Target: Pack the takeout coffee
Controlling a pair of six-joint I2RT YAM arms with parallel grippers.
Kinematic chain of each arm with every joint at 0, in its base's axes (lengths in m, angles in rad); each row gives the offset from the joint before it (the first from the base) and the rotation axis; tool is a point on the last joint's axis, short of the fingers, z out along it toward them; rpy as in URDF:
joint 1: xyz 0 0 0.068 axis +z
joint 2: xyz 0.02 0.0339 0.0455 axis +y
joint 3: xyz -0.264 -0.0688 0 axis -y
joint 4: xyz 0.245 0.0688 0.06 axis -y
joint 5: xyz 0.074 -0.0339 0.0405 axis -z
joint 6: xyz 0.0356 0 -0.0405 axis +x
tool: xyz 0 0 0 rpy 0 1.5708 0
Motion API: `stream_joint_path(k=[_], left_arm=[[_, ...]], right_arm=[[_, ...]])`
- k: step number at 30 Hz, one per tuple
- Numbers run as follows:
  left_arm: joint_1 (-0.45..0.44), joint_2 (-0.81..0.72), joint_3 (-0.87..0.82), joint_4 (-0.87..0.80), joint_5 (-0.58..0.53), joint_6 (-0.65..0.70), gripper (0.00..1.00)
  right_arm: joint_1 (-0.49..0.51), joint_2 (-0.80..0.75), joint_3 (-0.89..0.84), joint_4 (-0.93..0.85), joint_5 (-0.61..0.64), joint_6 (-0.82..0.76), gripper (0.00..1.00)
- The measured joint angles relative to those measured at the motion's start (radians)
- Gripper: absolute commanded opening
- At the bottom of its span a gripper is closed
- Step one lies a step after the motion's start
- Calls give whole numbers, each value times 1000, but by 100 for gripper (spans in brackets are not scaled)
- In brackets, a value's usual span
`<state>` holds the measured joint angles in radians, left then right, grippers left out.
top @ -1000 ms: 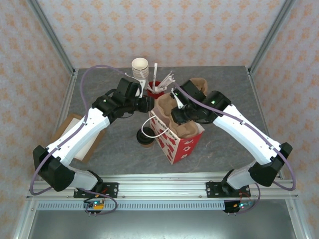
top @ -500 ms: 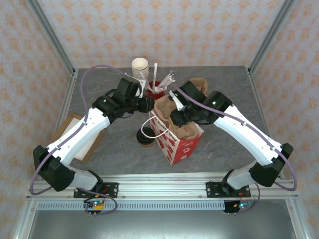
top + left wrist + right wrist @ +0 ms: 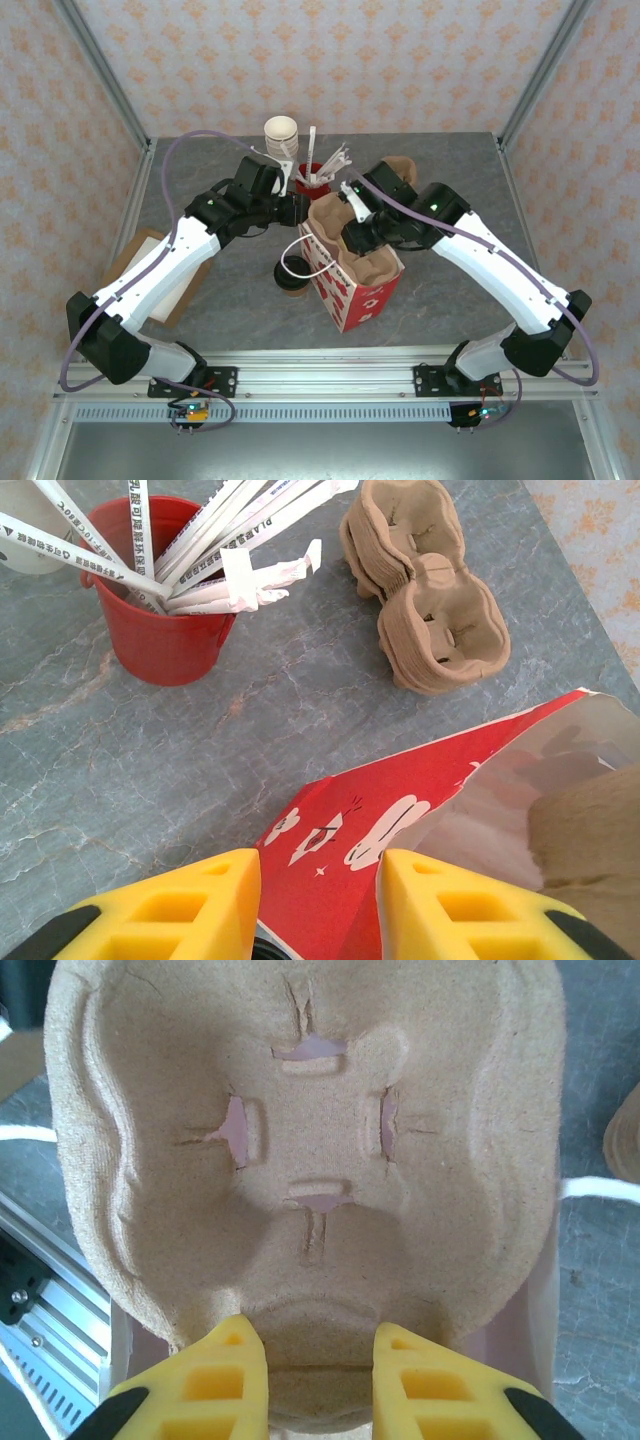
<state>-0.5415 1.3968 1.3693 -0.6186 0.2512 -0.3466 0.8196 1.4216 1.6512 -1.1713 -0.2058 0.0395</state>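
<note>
**Item 1, takeout coffee** [image 3: 290, 276]: paper cup with a black lid, upright on the grey table [image 3: 240, 325]. It stands outside and just beside the left wall of the red paper bag [image 3: 365, 295], under the bag's white loop handle [image 3: 285, 264]. Neither gripper touches it.

**Item 2, red paper bag:** upright near the table's middle, mouth open, printed with white marks.

**Item 3, left gripper** [image 3: 320, 880]: yellow fingers clenched on the bag's rim at its far-left folded corner. Red paper fills the gap between them.

**Item 4, right gripper** [image 3: 315, 1345]: clamped on the rim of a pulp cup carrier [image 3: 310, 1140]. The carrier lies roughly level in the bag's mouth, and its upper part rises above the rim. Its cup pocket faces the wrist camera, and slits in the pocket's floor show pink behind.

**Item 5, red bucket** [image 3: 165, 630]: beyond the bag, upright, filled with paper-wrapped sticks [image 3: 245, 575] that fan out over its rim.

**Item 6, stack of spare carriers** [image 3: 430, 600]: brown pulp, nested, lying on the table to the right of the bucket, apart from it and from the bag.

**Item 7, stack of cream cups** [image 3: 281, 133]: lidless, at the far side of the table behind the bucket.

**Item 8, flat brown board** [image 3: 138, 250]: at the table's left edge, partly under the left arm.
</note>
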Motion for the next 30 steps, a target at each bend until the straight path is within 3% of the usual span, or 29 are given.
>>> stream_joint_path(k=[30], left_arm=[[0, 16, 4, 3, 2, 7, 40]], right_arm=[[5, 29, -21, -48, 66, -48, 22]])
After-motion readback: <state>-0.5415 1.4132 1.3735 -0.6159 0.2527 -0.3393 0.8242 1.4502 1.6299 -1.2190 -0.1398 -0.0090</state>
